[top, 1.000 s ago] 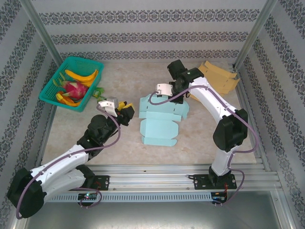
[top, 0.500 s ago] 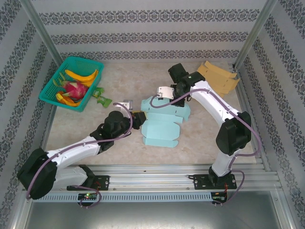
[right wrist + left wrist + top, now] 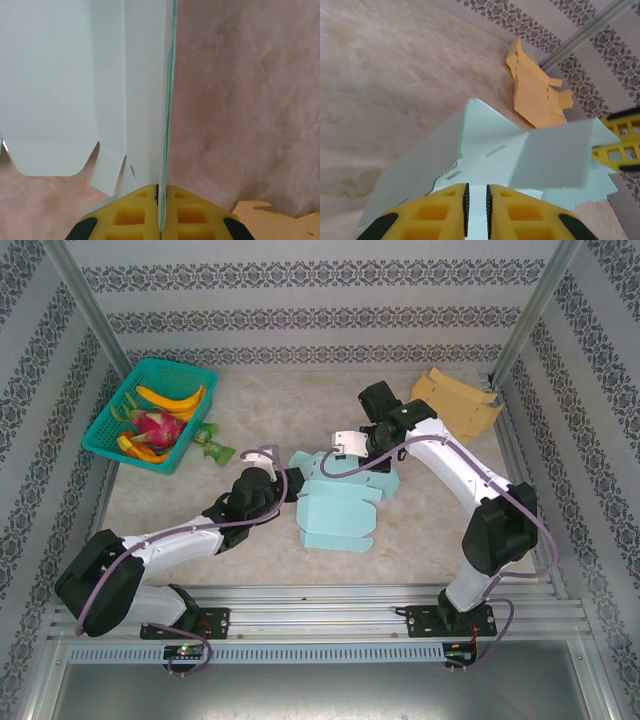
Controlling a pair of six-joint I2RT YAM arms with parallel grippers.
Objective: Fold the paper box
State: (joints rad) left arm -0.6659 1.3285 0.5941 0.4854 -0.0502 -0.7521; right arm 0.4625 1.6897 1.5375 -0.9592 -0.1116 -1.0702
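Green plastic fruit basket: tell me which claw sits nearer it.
Left. The left claw is at the pale blue paper box's left edge, closer to the green plastic fruit basket; the right claw is further right.

Bare table point(image 3: 270, 400) lies open beyond my left gripper point(image 3: 290, 489). The basket point(image 3: 150, 415) blocks its far left; orange card point(image 3: 455, 402) sits beyond my right gripper point(image 3: 352, 462).

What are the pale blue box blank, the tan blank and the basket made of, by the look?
Pale blue box blank: thin matte card, likely paperboard; die-cut tabs, slots, and a thin panel edge in the right wrist view. Tan blank: probably kraft card, flat with similar tabs. Basket: probably moulded plastic, teal with a slotted wall.
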